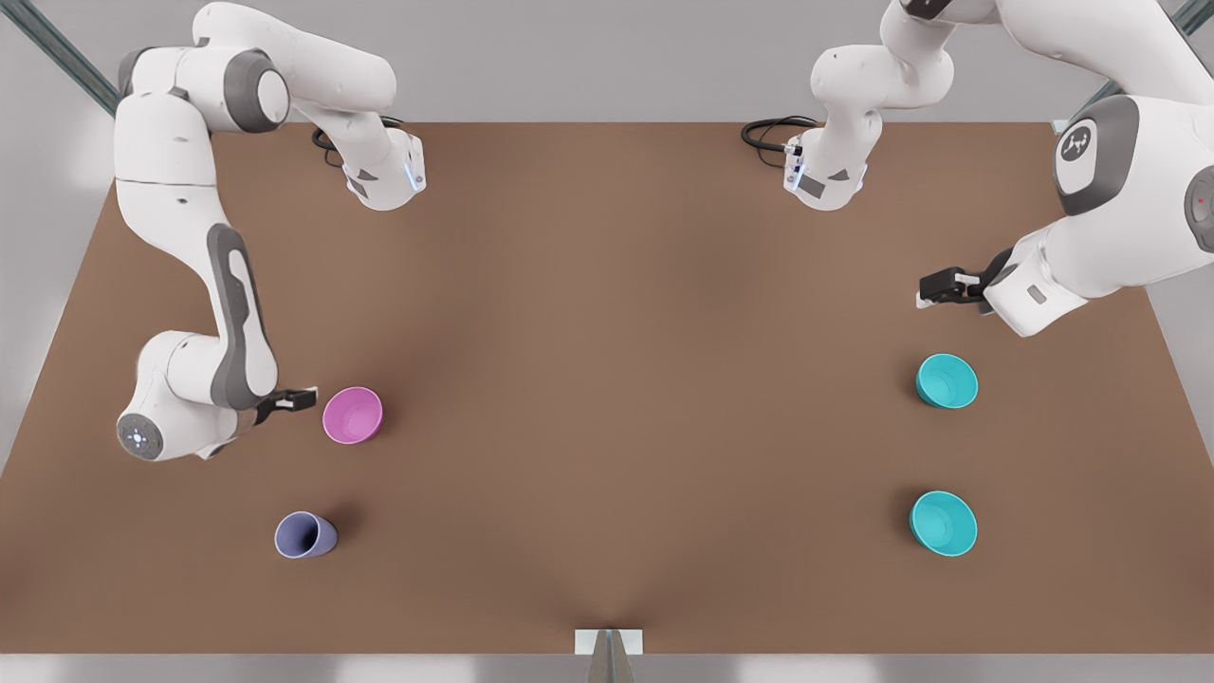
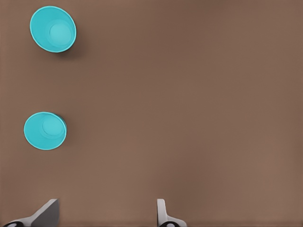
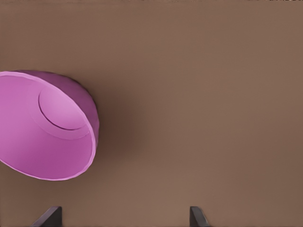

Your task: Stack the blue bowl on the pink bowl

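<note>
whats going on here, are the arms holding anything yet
Nothing is held yet. The right gripper hangs open right beside the pink bowl, on the front view's left. The left gripper is open above the table on the other side, near the two blue bowls, touching neither. A lavender cup stands apart, nearer the camera than the pink bowl. All the bowls sit separately, so no stacking has happened.

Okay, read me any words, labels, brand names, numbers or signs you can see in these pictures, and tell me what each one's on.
No readable words or numbers.
Small white logo mark, no letters legible: on the grey joint cover of the white robot arm at the front view's right.
The pink bowl, turquoise bowls, lavender cup and brown table: plain.
</note>
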Robot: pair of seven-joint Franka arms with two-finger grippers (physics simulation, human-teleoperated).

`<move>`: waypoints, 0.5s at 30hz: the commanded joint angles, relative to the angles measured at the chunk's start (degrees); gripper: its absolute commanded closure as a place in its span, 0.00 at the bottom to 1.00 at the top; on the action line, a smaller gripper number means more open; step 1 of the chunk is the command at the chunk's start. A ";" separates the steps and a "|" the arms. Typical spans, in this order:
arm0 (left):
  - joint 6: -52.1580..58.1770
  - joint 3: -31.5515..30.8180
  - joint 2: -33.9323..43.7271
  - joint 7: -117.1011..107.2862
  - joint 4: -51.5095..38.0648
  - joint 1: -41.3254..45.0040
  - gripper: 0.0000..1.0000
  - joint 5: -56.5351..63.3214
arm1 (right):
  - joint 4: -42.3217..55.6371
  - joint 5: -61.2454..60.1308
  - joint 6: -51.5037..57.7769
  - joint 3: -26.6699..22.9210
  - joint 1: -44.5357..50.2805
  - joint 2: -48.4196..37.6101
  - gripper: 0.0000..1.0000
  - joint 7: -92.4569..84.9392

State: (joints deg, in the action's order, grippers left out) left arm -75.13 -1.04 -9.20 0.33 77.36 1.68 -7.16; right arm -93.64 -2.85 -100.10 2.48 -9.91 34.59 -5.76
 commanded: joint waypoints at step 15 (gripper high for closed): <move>3.85 -0.54 1.56 -0.24 -0.55 0.35 0.00 0.04 | -8.92 -9.62 -26.20 2.18 -1.17 -0.32 0.00 -7.25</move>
State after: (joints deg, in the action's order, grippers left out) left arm -73.26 -1.51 -7.70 0.23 76.84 2.10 -7.20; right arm -102.46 -10.20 -122.70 4.65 -11.01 34.19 -9.04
